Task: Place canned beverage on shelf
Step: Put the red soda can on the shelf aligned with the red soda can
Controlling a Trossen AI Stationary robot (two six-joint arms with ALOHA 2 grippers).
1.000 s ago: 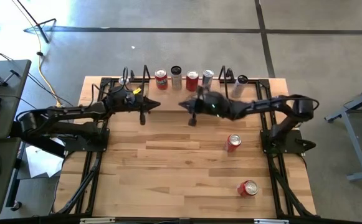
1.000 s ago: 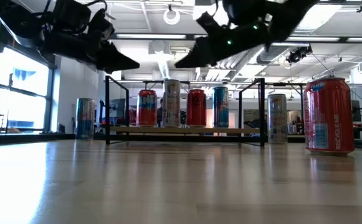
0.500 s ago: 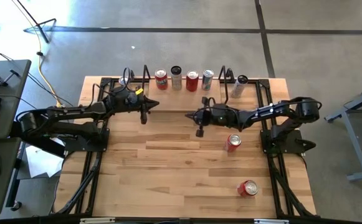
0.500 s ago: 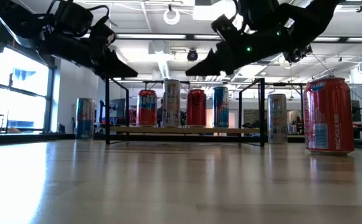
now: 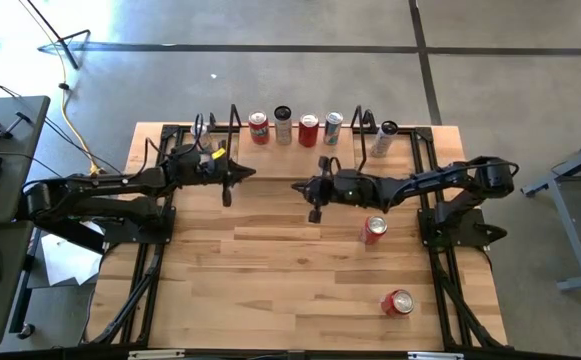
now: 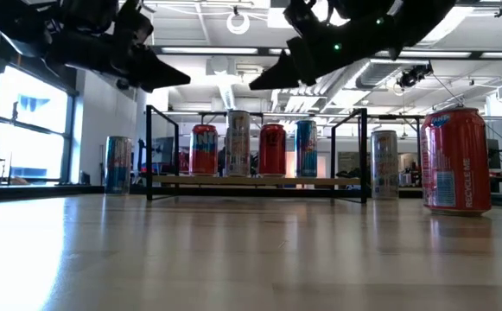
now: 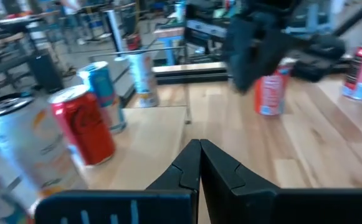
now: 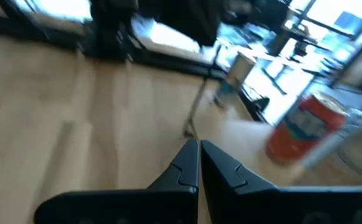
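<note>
The shelf (image 5: 242, 142) stands at the table's far edge, its light board (image 6: 251, 180) between black wire frames. Several cans stand on it: red (image 5: 258, 127), white (image 5: 283, 125), red (image 5: 308, 129) and blue (image 5: 332, 127). One can (image 5: 202, 130) stands left of the shelf and one (image 5: 385, 136) right of it. Two red cans stand on the table, one (image 5: 373, 229) at mid right and one (image 5: 398, 302) near the front. My left gripper (image 5: 227, 193) and my right gripper (image 5: 313, 208) hover in front of the shelf, both shut and empty (image 7: 199, 152) (image 8: 198, 152).
The arms' black base frames run along the table's left (image 5: 140, 260) and right (image 5: 450, 270) sides. Bare wood lies between them in the middle and front of the table (image 5: 280, 280). In the low view the big red can (image 6: 455, 160) stands close at the right.
My right gripper has drawn back from the shelf toward the table's near edge, dipped, then risen again, staying shut and empty. My left gripper has risen a little. No can has moved.
</note>
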